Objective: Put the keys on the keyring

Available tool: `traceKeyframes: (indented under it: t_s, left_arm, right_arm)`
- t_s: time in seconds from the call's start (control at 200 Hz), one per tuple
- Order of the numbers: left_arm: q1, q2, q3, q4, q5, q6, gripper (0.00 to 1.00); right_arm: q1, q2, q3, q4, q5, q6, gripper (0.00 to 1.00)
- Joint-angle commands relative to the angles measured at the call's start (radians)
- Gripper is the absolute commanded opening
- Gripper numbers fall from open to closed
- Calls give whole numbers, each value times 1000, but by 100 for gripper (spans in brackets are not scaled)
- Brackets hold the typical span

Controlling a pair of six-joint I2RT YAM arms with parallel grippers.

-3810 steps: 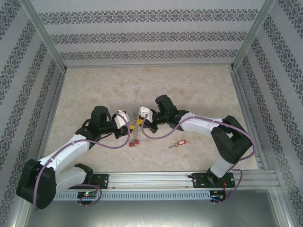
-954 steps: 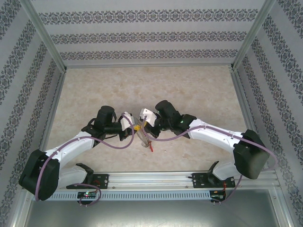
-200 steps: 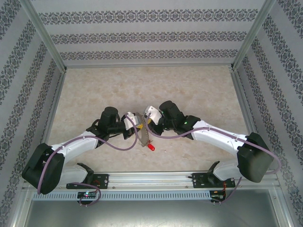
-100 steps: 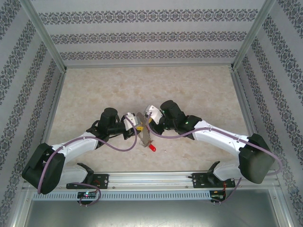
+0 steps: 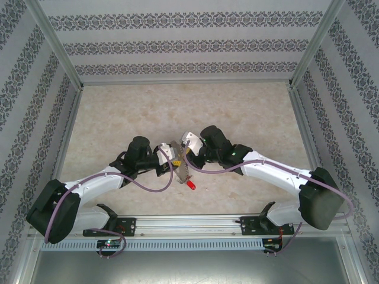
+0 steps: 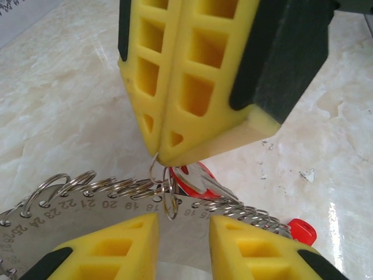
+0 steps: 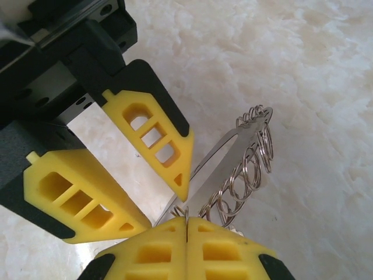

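Keyring stands on edge between the two claws, over the middle of the bench. The right claw is closed, its yellow fingertips pinching one small wire loop on the ring's rim. The left claw stands parted, both fingers in front of the same face of the numbered metal band (whether the pads touch it I cannot tell). Just behind the pinched loop shows a red-tagged key, and a second red tag sits lower right, close to the surface.

The bench is a pale beige with a marbled pattern. Walls papered in grey ornamental stripes close three sides, with aluminium posts rising at the corners. A slotted rail carries both arm bases at the near edge, and purple cables loop over the forearms. From above, the two wrists crowd the ring and cover much of it.
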Motion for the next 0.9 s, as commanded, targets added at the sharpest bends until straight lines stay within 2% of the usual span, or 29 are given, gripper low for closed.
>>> traceKeyframes:
  t_s: [0.0,0.495,0.739,0.894]
  left_arm:
    - [-16,1,31,-1,-22,2,30]
    - [-22,4,38,2,0,0,30]
    - [-30,14,53,-3,-6,6,27]
    - [-33,21,57,-5,-37,10,20]
  right_arm:
    - [11,-26,28,12,-13,-4,0]
    - [17,-12,38,14,-16,-5,0]
    - [19,-9,41,14,-22,-7,0]
    - [21,-10,39,13,-21,-6,0]
